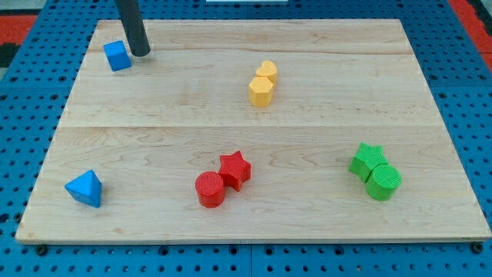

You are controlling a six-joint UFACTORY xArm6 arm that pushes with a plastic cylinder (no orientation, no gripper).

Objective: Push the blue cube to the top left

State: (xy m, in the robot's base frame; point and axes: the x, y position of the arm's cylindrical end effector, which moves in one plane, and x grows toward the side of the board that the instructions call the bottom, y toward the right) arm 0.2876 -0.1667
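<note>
The blue cube (pixel 118 55) sits near the top left corner of the wooden board (pixel 154 115). My dark rod comes down from the view's top, and my tip (pixel 141 53) rests on the board just to the right of the cube, very close to its right side; I cannot tell whether it touches.
A blue triangular block (pixel 84 188) lies at the bottom left. A red cylinder (pixel 209 189) and a red star (pixel 235 169) sit together at the bottom centre. Two yellow blocks (pixel 262 83) stand at the upper centre. A green star (pixel 367 160) and a green cylinder (pixel 383 181) are at the right.
</note>
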